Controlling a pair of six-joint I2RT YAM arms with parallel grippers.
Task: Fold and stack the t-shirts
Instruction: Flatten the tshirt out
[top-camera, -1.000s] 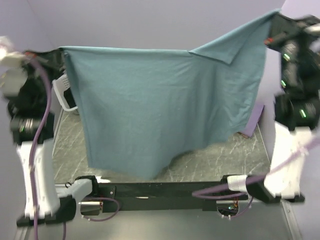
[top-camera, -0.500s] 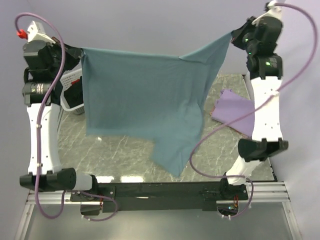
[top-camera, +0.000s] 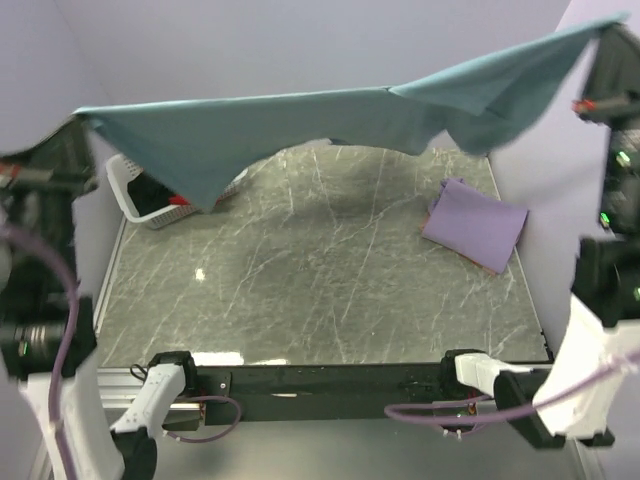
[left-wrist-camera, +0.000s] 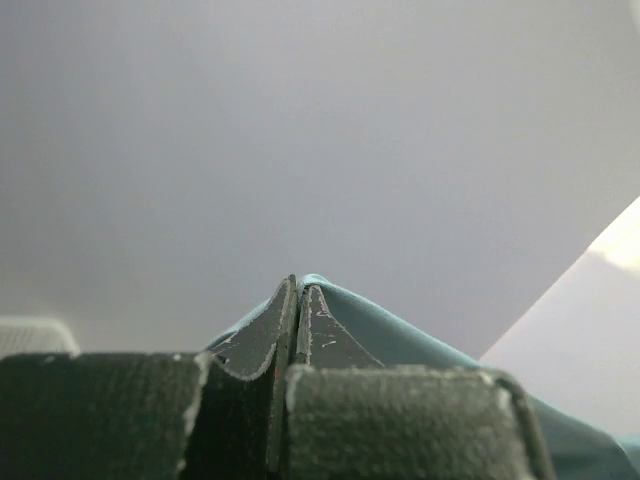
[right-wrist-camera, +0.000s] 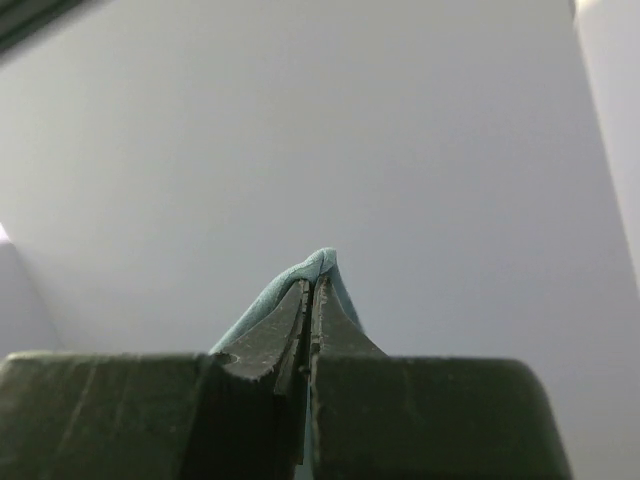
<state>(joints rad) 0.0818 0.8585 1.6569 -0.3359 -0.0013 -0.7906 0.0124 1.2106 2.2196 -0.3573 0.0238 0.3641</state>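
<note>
The left end effector (left-wrist-camera: 297, 292) is clamped fully shut on one top corner of the teal t-shirt (top-camera: 300, 125), high above the worktop's (top-camera: 300, 290) left edge. Below it, at the far left corner, the white basket (top-camera: 140, 215) holds black cloth (top-camera: 155, 195) and a bit of red. The teal t-shirt spans the far edge from arm to arm, billowed up almost flat in the air and touching nothing below. A folded lavender t-shirt (top-camera: 478, 225) lies near the right edge. The right end effector (right-wrist-camera: 313, 285) is likewise pinched shut on the other top corner, raised higher than the left.

This looks like the shake-out before laying the shirt flat for folding. The next move calls for lowering both corners together, kept taut, onto the bare middle, clear of the basket and the lavender t-shirt.

Half a second ago the shirt hung down like a curtain, hem near the marble; now the hem has swung up and away, and both arms have risen toward the camera.
</note>
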